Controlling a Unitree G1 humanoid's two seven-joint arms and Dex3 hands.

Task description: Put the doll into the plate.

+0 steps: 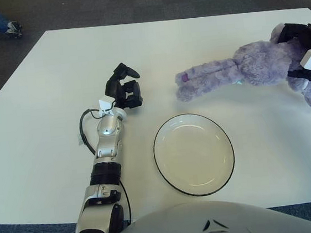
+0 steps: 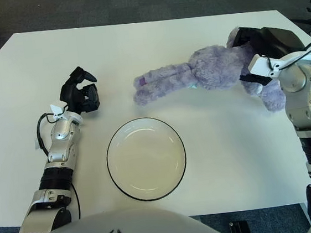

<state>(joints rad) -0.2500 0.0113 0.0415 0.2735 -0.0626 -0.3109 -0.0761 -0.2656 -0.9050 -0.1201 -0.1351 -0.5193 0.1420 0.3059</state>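
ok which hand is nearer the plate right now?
Left. The left hand shows just up and left of the plate, curled, holding nothing. The right hand is farther off, beyond the plate's right side, gripping the purple doll at its head end.

1. Doll [image 2: 206,69]: lavender plush, a darker purple patch on one foot.
2. Plate [image 2: 146,157]: cream-white with a thin black rim.
3. Table [image 2: 153,44]: plain white.
4. Floor [image 2: 132,2], far side: dark grey carpet.
5. Both hands: black fingers, silver forearms.
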